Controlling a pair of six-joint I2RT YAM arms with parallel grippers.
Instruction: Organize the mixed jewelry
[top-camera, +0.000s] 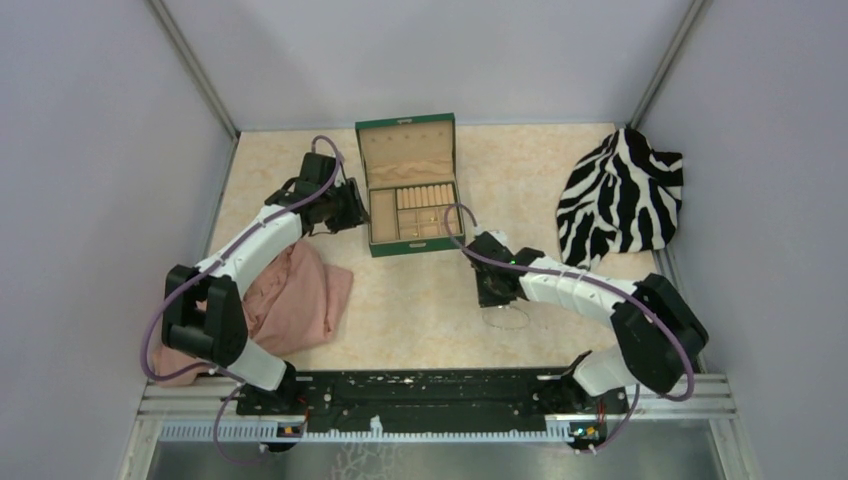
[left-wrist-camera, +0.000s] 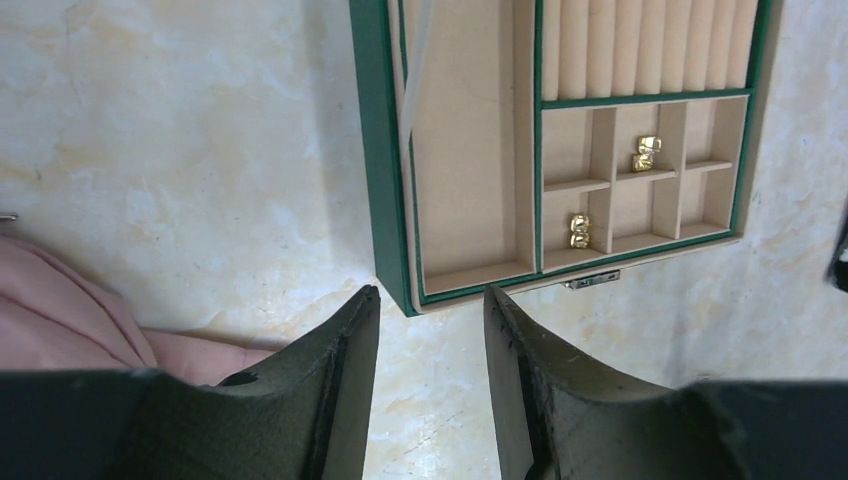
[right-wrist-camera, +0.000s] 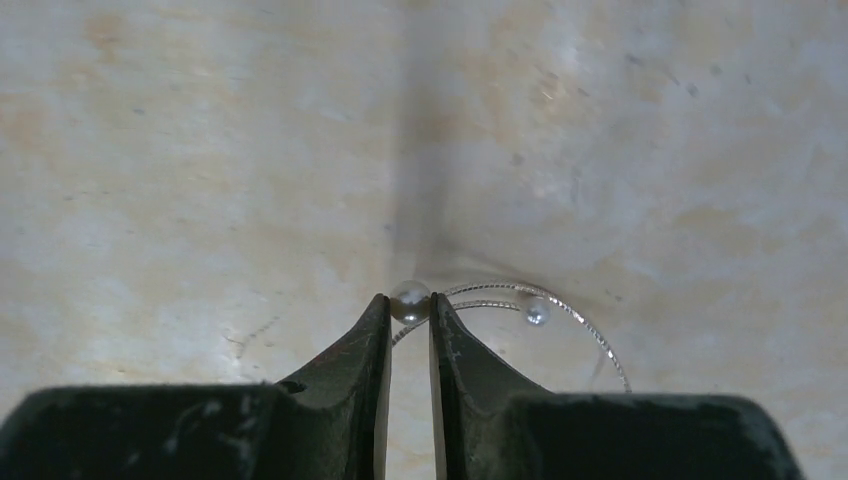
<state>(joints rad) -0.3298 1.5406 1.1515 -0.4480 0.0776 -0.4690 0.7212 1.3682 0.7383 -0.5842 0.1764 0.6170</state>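
- Right jaws are clenched to a slit on the pearl end of the hoop (right-wrist-camera: 560, 305), which is on the counter (right-wrist-camera: 200, 150) well in front of the box (top-camera: 410, 215).
- The wire is thin and likely to slip, so lift slowly and straight.
- Gold pieces (left-wrist-camera: 646, 153) sit in two small box cells.
- Left jaws are released and empty at the box's front-left corner, and may crowd the approach.
- Pink cloth (top-camera: 295, 295) lies left of the box and striped cloth (top-camera: 620, 195) right, both off the path.

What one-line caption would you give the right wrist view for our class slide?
Right gripper pinches a silvery wire hoop at its pearl-like bead, just above the marbled tabletop.
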